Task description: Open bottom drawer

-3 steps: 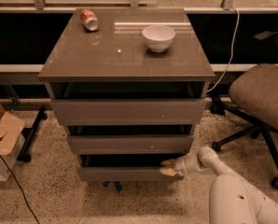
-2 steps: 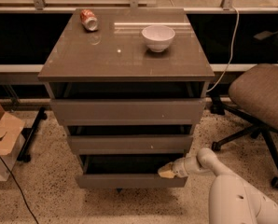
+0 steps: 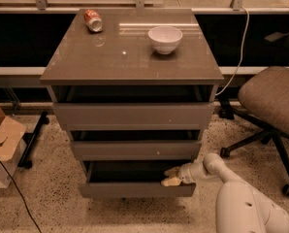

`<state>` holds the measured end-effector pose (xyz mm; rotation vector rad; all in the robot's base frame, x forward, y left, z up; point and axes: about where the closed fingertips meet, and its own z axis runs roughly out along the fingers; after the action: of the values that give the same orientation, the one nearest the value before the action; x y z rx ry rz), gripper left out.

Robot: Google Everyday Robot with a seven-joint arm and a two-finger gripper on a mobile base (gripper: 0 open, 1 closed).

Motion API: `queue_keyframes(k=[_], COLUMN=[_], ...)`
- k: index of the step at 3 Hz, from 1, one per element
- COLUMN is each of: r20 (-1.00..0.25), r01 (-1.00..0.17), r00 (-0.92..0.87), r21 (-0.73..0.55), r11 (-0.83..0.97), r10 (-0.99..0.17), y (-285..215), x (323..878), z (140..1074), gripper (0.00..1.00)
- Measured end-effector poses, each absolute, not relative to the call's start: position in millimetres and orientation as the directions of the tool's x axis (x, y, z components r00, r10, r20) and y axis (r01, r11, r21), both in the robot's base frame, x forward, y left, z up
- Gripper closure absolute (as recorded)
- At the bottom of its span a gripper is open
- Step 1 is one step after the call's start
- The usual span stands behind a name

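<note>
The bottom drawer point(image 3: 135, 190) is the lowest of three in a grey-brown cabinet point(image 3: 132, 62). Its flat, handleless front stands pulled out toward me, ahead of the two fronts above, with a dark gap showing its inside. My gripper point(image 3: 172, 176) reaches in from the lower right on a white arm point(image 3: 241, 203). It sits at the right end of the drawer's top edge, hooked over the front.
A white bowl point(image 3: 165, 39) and a tipped red can point(image 3: 92, 20) lie on the cabinet top. An office chair point(image 3: 273, 106) stands to the right. A cardboard box point(image 3: 1, 140) and a black cable lie on the speckled floor at left.
The bottom drawer has slid out toward me, and my gripper has moved with it at its right end.
</note>
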<state>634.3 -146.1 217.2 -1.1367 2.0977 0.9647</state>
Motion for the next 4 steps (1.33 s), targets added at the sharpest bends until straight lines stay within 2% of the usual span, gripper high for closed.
queue_keyframes(k=[1, 3, 4], r20=[-0.721, -0.596, -0.518], r01=[-0.870, -0.867, -0.862], r00=[-0.480, -0.497, -0.505], r21=[0.321, 0.308, 0.345], r11=[0.374, 0.392, 0.372], r10=[-0.500, -0.631, -0.690], y=[-143, -146, -145], x=[626, 582, 557], z=[214, 200, 185], gripper=[0.00, 0.00, 0.18])
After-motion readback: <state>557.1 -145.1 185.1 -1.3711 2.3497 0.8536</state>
